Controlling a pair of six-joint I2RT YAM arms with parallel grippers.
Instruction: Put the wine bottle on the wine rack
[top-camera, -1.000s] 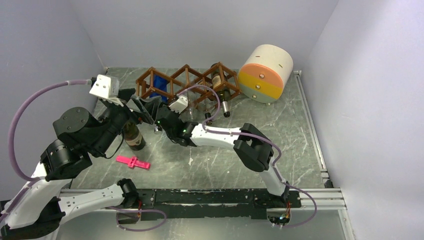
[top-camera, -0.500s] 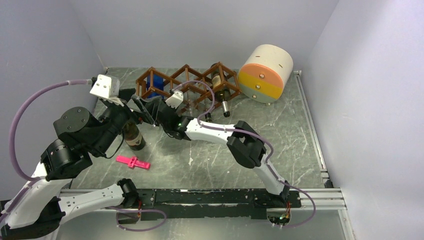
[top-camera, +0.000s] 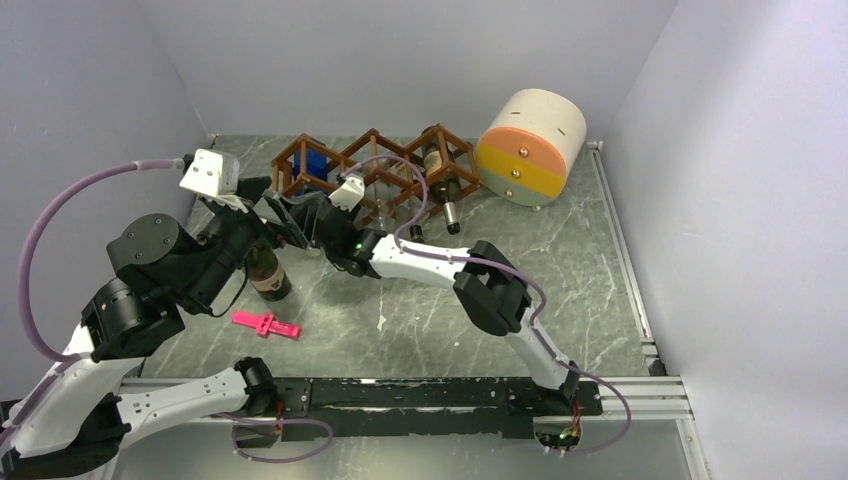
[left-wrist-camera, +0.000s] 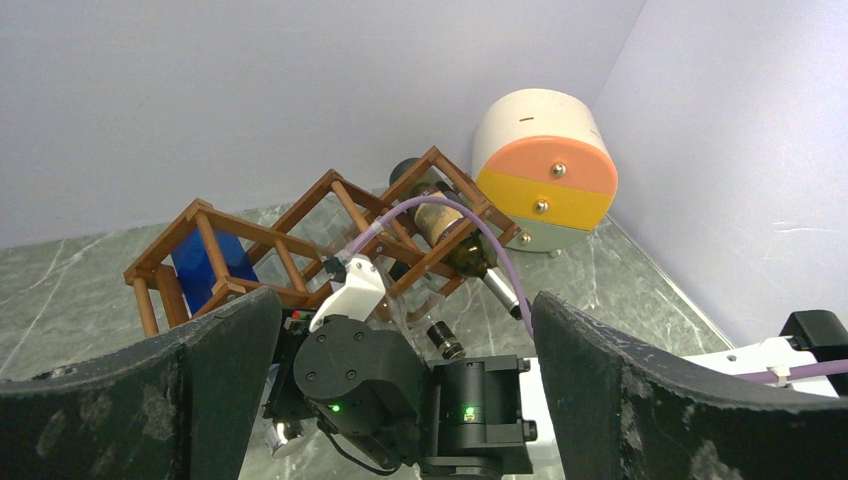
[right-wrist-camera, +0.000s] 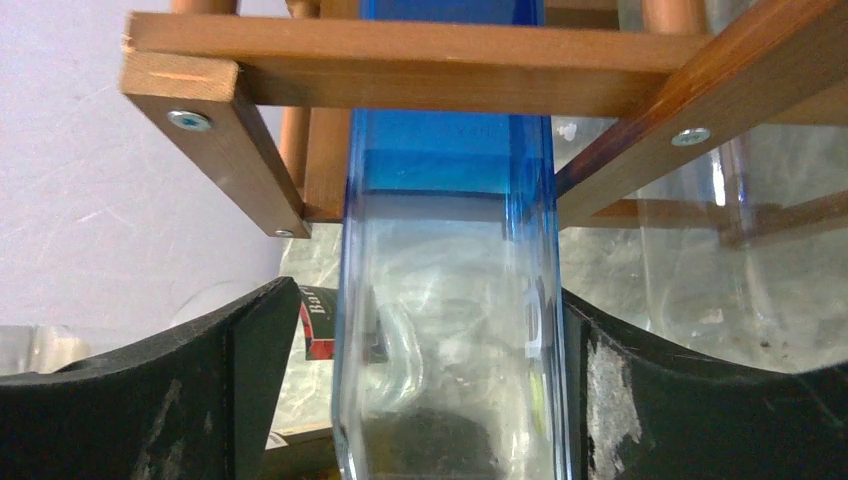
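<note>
The reddish-brown wine rack (top-camera: 385, 160) stands at the back of the table and also shows in the left wrist view (left-wrist-camera: 300, 220) and the right wrist view (right-wrist-camera: 400, 60). My right gripper (top-camera: 318, 208) is opening around a blue glass bottle (right-wrist-camera: 450, 330). The bottle's far end is inside the rack's leftmost cell (top-camera: 316, 163). A dark wine bottle (top-camera: 266, 272) stands upright on the table under my left arm. My left gripper (top-camera: 268, 215) is wide open and empty, just above and behind the right wrist (left-wrist-camera: 405, 330).
A cream, orange and yellow cylinder (top-camera: 530, 145) lies at the rack's right end. A dark bottle (top-camera: 437, 165) and a clear one (top-camera: 385, 215) lie in the rack's right cells, necks pointing forward. A pink clip (top-camera: 266, 323) lies near the front left.
My right arm has reached forward and left toward the rack, carrying the blue bottle deeper into the leftmost cell. My left arm has not moved.
</note>
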